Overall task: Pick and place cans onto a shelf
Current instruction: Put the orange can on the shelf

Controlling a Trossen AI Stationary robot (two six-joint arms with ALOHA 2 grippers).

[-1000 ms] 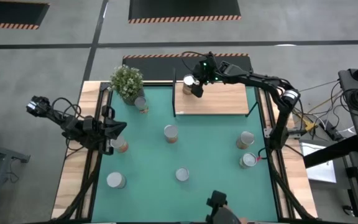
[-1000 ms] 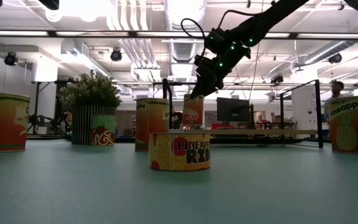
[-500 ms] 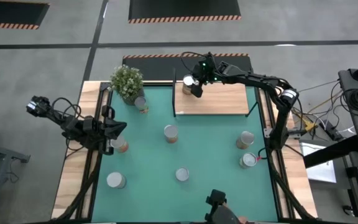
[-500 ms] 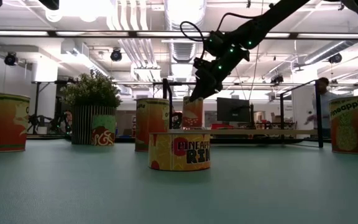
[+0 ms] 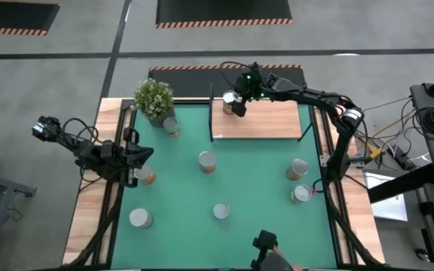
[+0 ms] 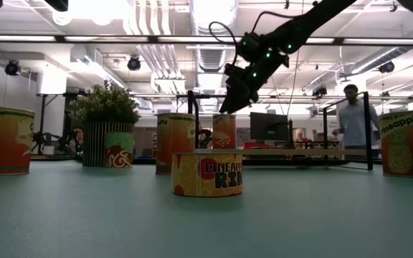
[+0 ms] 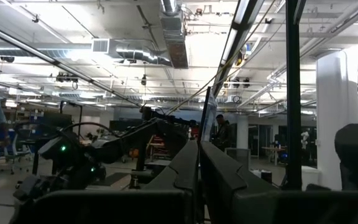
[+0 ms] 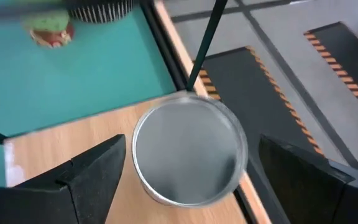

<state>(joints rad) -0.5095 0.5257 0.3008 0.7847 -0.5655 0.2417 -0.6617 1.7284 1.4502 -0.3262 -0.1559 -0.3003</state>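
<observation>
Since a second ago I've lifted the right gripper [image 5: 234,102] off the pineapple can [image 8: 188,152], jaws spread wide with the tin sitting free between and just below them at the shelf [image 5: 266,120] corner. So one can's placed, I reckon. Seven more sit on the green mat [image 5: 255,196]. Left gripper [image 5: 140,156] waits at the counter's left edge, jaws closed and empty.

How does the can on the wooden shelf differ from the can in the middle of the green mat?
The silver-topped can on the light-wood shelf stands at a back corner of the shelf, with the open right end effector over it. The silver-topped, orange-sided can on the green mat stands on the mat's centre, with no end effector near. Both stand upright, round tops up.
</observation>
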